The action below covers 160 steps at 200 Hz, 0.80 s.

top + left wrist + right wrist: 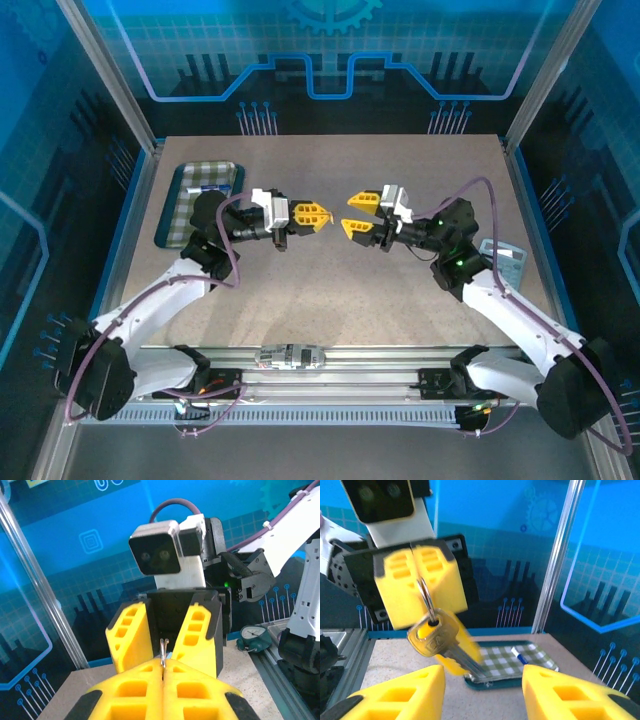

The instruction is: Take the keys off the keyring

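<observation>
My left gripper [325, 215] is held above the table's middle, shut on the keyring's thin metal loop [163, 652], which pokes out edge-on between its tips. In the right wrist view that loop [425, 597] hangs from the shut left gripper [415, 575]. A silver key with a round head [434, 635] dangles from it, blade slanting down to the right. A blurred yellow tag-like piece [467, 642] hangs just behind the key. My right gripper [482, 675] faces the left one, open, one finger on each side just below the key and touching nothing.
A green checked tray [185, 215] lies at the table's back left, with a small blue-and-white item [518, 656] on it. A dial gauge [505, 262] sits by the right edge. A metal rail [290, 355] runs along the near edge.
</observation>
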### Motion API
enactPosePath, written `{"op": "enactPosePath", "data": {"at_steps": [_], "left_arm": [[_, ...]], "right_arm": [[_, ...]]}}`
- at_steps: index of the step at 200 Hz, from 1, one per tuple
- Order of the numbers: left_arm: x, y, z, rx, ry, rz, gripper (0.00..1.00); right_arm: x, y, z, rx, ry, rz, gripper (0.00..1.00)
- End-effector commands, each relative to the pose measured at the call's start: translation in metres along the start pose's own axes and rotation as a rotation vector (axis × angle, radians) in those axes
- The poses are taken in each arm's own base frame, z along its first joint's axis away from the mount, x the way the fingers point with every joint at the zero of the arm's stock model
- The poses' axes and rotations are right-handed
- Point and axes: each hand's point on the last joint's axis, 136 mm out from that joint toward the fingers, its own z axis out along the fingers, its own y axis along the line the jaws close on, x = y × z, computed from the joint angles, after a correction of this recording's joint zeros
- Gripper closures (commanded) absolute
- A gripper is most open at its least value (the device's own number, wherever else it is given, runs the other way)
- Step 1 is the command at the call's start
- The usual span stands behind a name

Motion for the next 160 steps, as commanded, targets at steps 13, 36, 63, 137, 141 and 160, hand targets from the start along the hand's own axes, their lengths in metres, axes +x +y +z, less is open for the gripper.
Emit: {"op": "enactPosePath", "data": {"at_steps": [13, 36, 63, 137, 141, 160], "left_arm": [[-0.020, -0.007, 0.004, 0.068, -0.064, 0.057, 1.00], [-0.024, -0.007, 0.004, 0.066, -0.072, 0.050, 1.00], [-0.023, -0.008, 0.003, 0.067, -0.063, 0.047, 1.00], [-0.025, -0.006, 0.003, 0.059, -0.091, 0.017, 1.00], [-0.025, -0.006, 0.003, 0.058, -0.095, 0.017, 1.00], [-0.026, -0.006, 0.004, 0.065, -0.104, 0.010, 1.00]], "right_arm": [[-0.038, 0.017, -0.004, -0.064, -0.109, -0.098, 0.60], [-0.042, 0.019, -0.006, -0.068, -0.104, -0.097, 0.60], [-0.042, 0.023, -0.003, -0.098, -0.091, -0.079, 0.63], [-0.046, 0.032, 0.009, -0.159, -0.101, -0.025, 0.68], [-0.045, 0.032, 0.009, -0.161, -0.098, -0.020, 0.68], [-0.046, 0.032, 0.012, -0.166, -0.100, -0.013, 0.70]]}}
